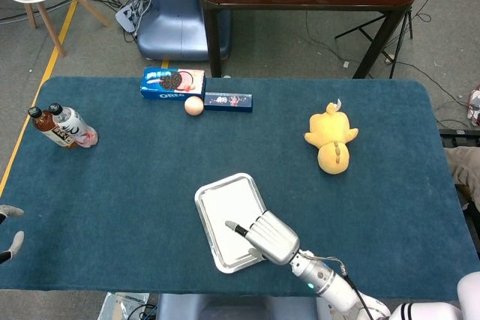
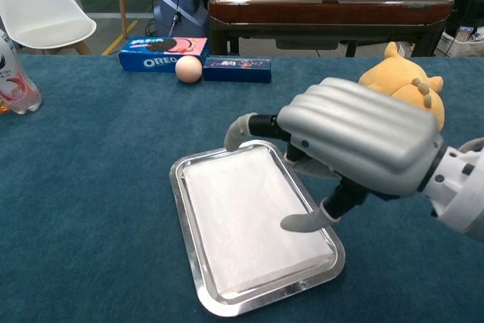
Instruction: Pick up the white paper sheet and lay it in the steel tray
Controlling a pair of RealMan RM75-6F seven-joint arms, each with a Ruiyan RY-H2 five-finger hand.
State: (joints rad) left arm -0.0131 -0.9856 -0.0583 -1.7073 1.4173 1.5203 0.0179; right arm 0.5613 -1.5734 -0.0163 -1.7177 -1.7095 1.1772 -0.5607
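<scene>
At the far left edge of the head view, the left robot hand [image 1: 7, 228] barely peeks in, its fingers spread apart, about half open. Centre frame now: the white paper sheet [image 2: 249, 225] lies flat inside the steel tray [image 2: 198, 294] on the blue surface [image 2: 91, 187], its long axis running from upper left to lower right. Just right of it, the right robot hand [image 2: 344, 153] hovers open, holding nothing. Placement looks done; next call is a clean withdrawal without snagging the sheet.
</scene>
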